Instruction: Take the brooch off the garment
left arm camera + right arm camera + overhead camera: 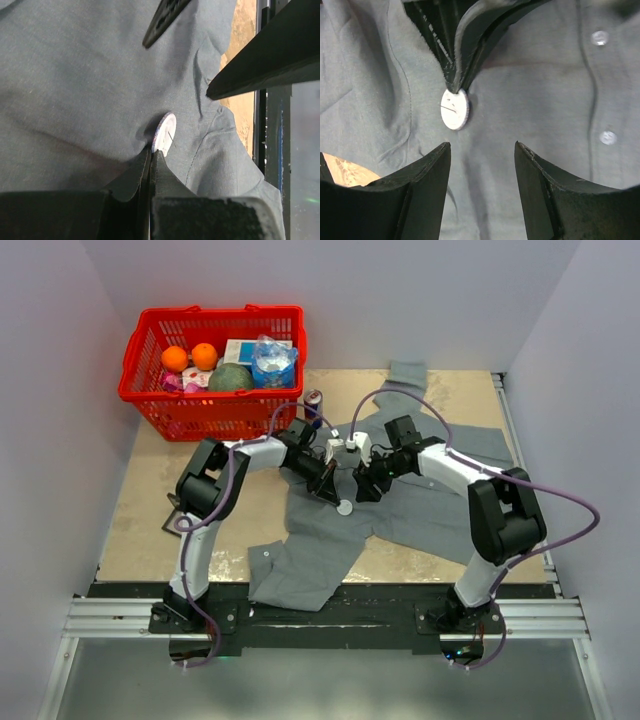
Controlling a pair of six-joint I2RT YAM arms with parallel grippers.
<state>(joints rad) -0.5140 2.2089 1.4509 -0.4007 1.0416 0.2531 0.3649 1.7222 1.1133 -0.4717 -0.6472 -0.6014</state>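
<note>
The grey shirt (320,540) lies spread on the table under both arms. The brooch (345,507) shows as a small round disc, pale side with its pin up and a reddish rim, in the left wrist view (165,131) and the right wrist view (455,110). My left gripper (151,152) is shut, its tips pinched on the brooch's edge; it shows in the top view (333,492) and its fingers (460,60) show in the right wrist view. My right gripper (482,147) is open and empty just above the cloth, the brooch a little beyond its left fingertip; in the top view it (366,486) faces the left one.
A red basket (150,390) with oranges and other goods stands at the back left. A drink can (313,400) stands beside it. A small dark object (175,517) lies at the left arm's elbow. Shirt buttons (608,137) lie to the right of my right gripper.
</note>
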